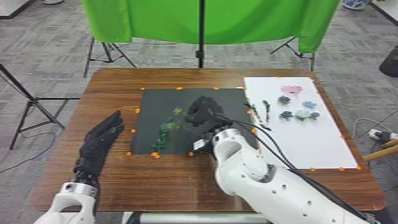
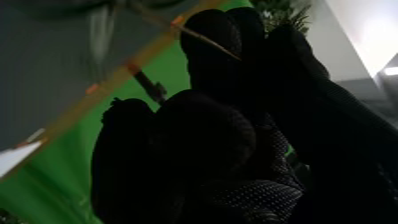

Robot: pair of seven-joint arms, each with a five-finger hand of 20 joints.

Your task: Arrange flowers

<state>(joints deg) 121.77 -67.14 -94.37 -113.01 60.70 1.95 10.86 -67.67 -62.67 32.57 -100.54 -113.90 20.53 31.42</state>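
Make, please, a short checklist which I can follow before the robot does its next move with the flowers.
1. Left hand away from the black sheet: ok, it is over the wood beside it.
2. Right hand above the black sheet: ok.
3. Thin stem held firmly by the right hand: cannot tell, it crosses the glove but the grip is unclear.
4. Green sprig on the black sheet: ok.
5. Pink flower placed on the black sheet: not ok, it lies on the white sheet.
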